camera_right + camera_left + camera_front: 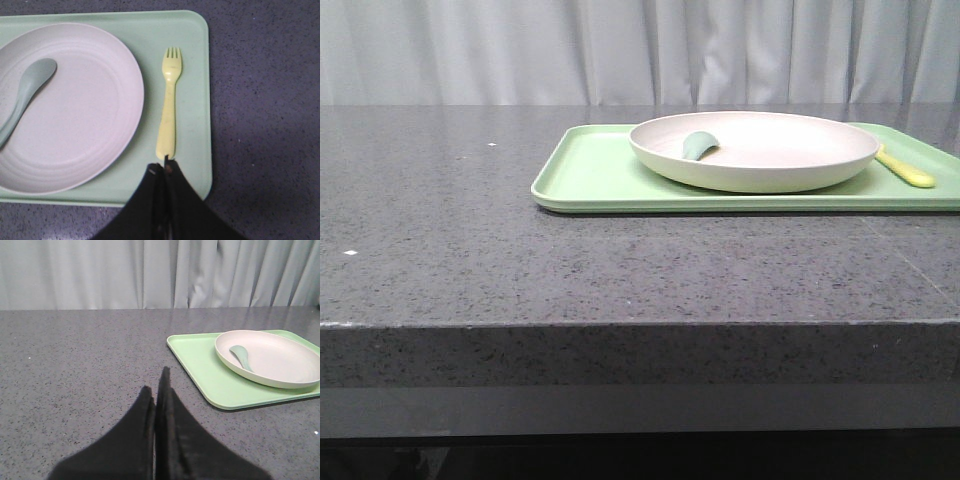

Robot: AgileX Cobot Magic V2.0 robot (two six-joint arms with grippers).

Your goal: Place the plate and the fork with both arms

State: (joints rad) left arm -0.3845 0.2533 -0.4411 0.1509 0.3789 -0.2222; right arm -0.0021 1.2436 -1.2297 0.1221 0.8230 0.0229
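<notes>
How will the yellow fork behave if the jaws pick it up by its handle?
The fork looks like thin moulded plastic, so probably light and fairly stiff. It lies flat on the tray, so pinching may be awkward. Its smooth handle might slip.

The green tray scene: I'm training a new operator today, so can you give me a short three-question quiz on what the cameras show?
1. True or false: the fork lies inside the plate.
2. Multiple choice: what rests in the plate? A) a teal spoon B) a knife C) nothing
3. Fill in: the right gripper has its fingers closed and, in its wrist view, points toward the fork's ____ end.

Key:
1. False; the fork lies on the tray, beside the plate.
2. A, the teal spoon.
3. handle
</notes>
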